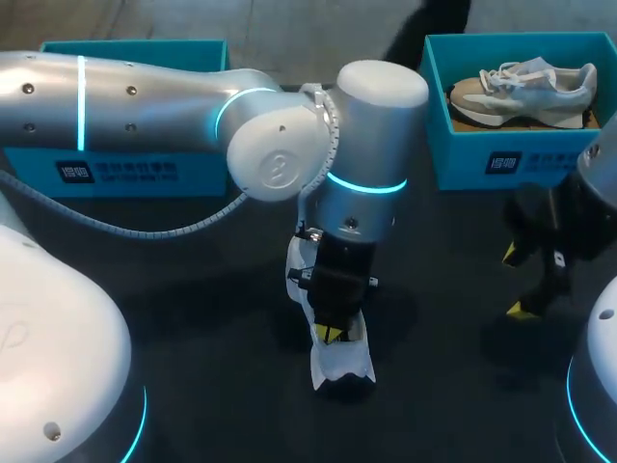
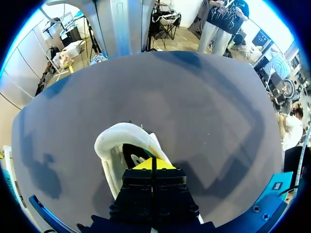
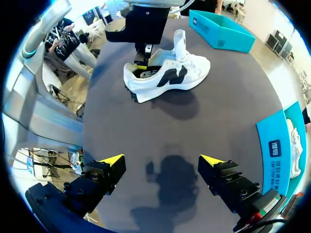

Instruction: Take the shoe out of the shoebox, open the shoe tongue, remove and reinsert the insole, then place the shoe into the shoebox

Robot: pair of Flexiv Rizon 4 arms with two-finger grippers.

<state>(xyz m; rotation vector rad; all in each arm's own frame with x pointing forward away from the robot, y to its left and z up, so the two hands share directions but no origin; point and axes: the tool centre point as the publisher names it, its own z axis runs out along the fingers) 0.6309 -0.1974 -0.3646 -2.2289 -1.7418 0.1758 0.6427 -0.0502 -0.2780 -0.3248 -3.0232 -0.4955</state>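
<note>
Where the shoe point(image 1: 337, 362) is: on the table point(image 1: 193, 318), upright on its sole, outside both boxes.
Axis: long axis runs near to far; heel toward me, toe away and slightly left.
Left gripper point(image 2: 153, 164): down in the heel opening, jaws together; whether they pinch the insole, I cannot tell.
Right gripper point(image 3: 162, 162): over bare table at the right, jaws apart, holding nothing.
Done: shoe is out; tongue point(image 3: 180, 41) stands up, so it seems opened.
In hand: insole step, I judge; taking out or putting back is unclear.
Left: finish insole, return shoe to box.
Far: left box point(image 1: 193, 176); right box point(image 1: 463, 159) with another shoe point(image 1: 525, 89).
</note>
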